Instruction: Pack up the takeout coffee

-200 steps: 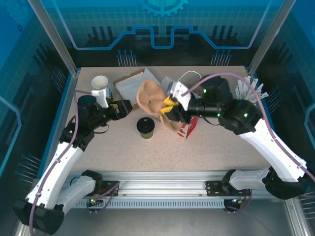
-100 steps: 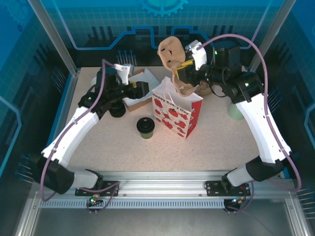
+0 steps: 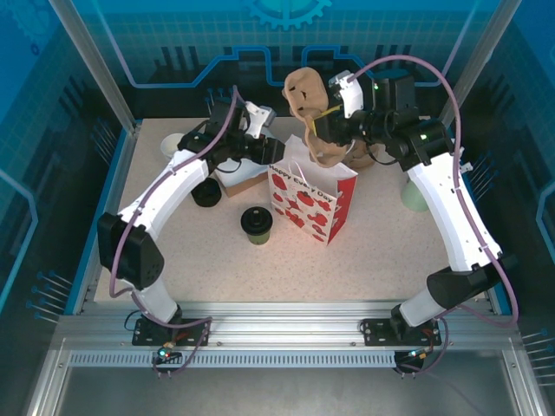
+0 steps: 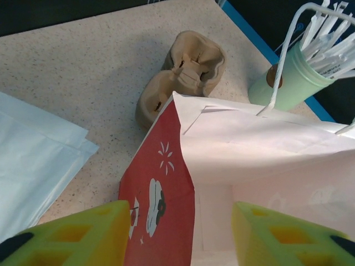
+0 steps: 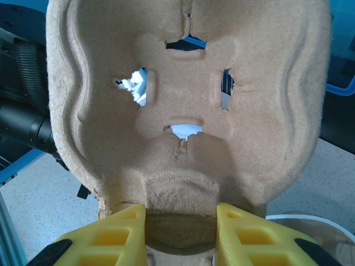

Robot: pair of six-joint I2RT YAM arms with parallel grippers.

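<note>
My overhead camera sits above and behind my bases, looking down over the whole speckled beige table (image 3: 373, 251). My left wrist camera looks past its yellow fingers (image 4: 83, 233) into the red-and-white paper bag (image 4: 249, 149) just ahead; my right one faces the tan moulded-pulp cup carrier (image 5: 183, 83), very close. The overhead shares both.

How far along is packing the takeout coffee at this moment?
Done: the strawberry-print bag stands upright and open. In hand: the right gripper holds a pulp cup carrier raised over the bag; the left gripper straddles the bag's rim, jaws apart. Left: the takeout coffee stands lidded on the table beside the bag, untouched, not yet packed.
</note>
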